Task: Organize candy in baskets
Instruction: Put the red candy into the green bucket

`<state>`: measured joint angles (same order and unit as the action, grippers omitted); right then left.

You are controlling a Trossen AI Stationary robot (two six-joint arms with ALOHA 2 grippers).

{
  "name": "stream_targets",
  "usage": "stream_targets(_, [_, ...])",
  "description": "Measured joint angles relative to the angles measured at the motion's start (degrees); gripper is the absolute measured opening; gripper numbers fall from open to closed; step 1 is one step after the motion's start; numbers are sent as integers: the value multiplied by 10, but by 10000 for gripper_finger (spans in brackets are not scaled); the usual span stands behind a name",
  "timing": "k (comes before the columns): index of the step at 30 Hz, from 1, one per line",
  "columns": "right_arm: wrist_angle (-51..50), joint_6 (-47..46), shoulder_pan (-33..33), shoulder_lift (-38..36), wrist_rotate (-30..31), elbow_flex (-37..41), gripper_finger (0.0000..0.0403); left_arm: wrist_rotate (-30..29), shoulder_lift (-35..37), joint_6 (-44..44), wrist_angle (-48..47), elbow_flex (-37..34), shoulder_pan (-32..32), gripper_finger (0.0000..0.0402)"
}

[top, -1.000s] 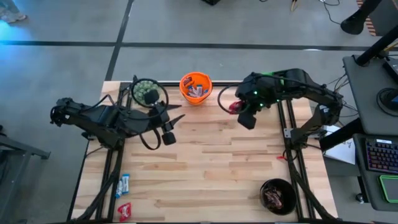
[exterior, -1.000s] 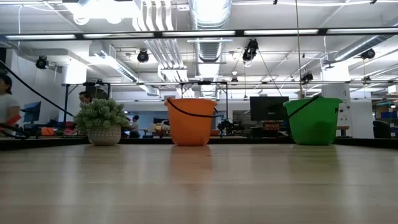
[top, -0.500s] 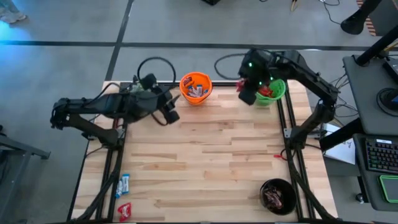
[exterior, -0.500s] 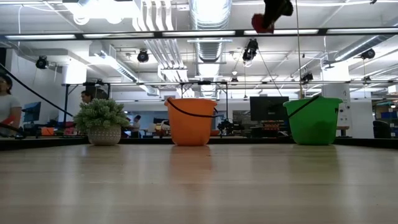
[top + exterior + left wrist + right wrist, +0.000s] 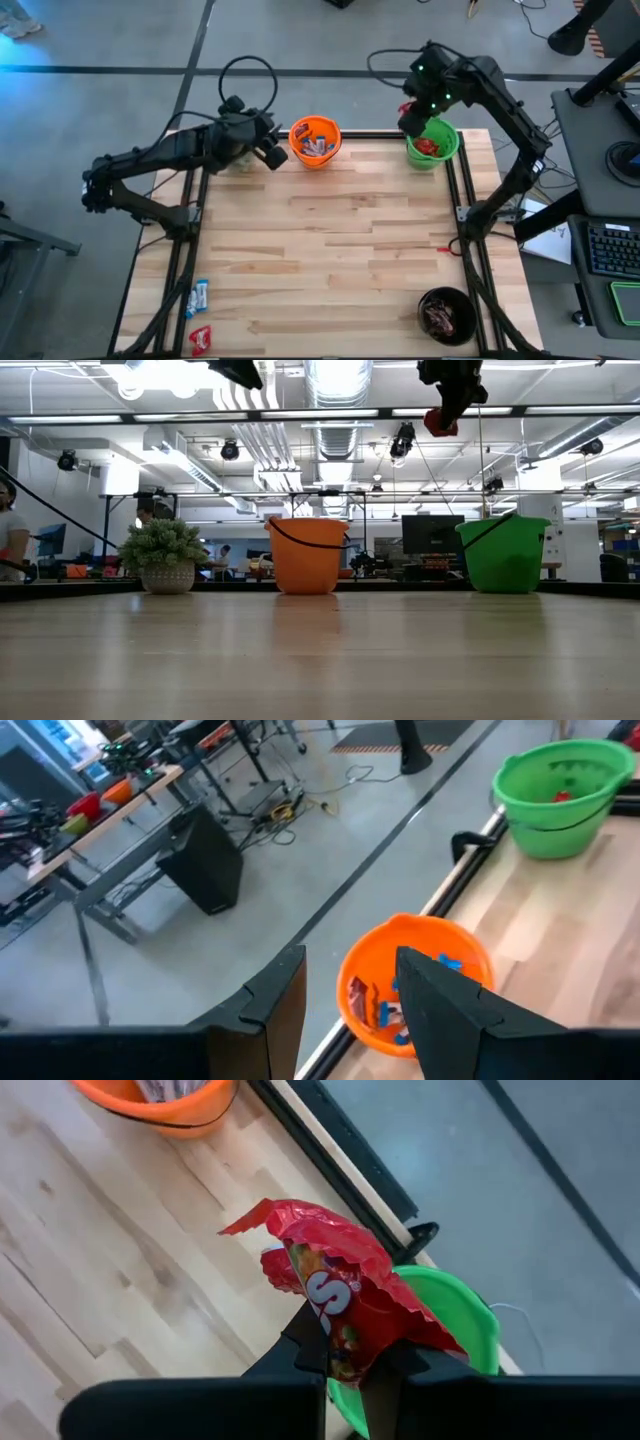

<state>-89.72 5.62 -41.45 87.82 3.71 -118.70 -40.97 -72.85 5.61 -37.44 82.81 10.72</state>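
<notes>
Overhead, red candy (image 5: pixel 345 1315) pinched between right gripper (image 5: pixel 345 1365) fingers (image 5: pixel 305 1342), above green basket (image 5: pixel 455 1325).

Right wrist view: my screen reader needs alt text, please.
The right gripper pinches a crinkled red candy wrapper above the bright green plastic bucket, which stands at the wooden table's edge; the orange plastic bucket stands farther off.
</notes>
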Motion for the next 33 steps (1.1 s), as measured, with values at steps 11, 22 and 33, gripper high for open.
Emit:
stream_targets(11, [2,6,-95,22,-37,5,18,0,-9,24,3,0,53,139])
stream_targets(22, [26,-13,-131,41,-37,98,18,1,-31,100,-1,0,89,139])
stream_targets(33, [48,-36,-170,41,-34,223,18,1,-33,109,-36,0,100,139])
